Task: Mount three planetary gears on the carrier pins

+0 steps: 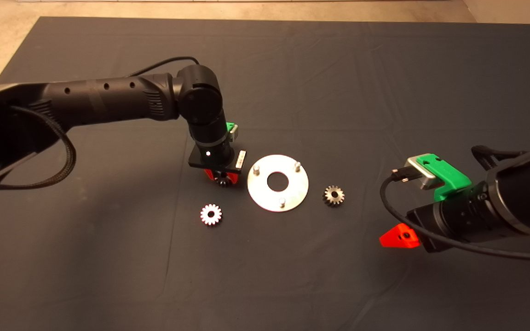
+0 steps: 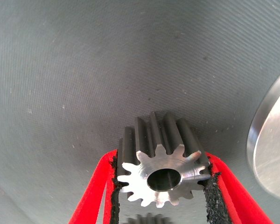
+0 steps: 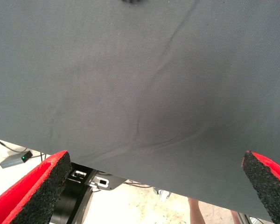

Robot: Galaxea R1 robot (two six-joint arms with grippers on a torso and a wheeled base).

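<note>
My left gripper (image 1: 222,178) is shut on one planetary gear (image 2: 161,173), gripped by its toothed sides between the black pads, just left of the silver disc (image 1: 278,182) and low over the mat. The disc's rim (image 2: 270,149) shows beside the held gear. Three carrier pins (image 1: 256,170) (image 1: 297,166) (image 1: 282,201) stand bare on the disc. A second gear (image 1: 211,214) lies flat on the mat, left of and nearer than the disc. A third gear (image 1: 333,196) lies right of the disc. My right gripper (image 1: 398,236) hovers open to the lower right, apart from everything.
The dark mat (image 1: 338,82) covers the table, with light floor beyond its far edge. In the right wrist view the mat's edge (image 3: 130,175) gives way to floor, a robot base part and a person's leg (image 3: 194,212).
</note>
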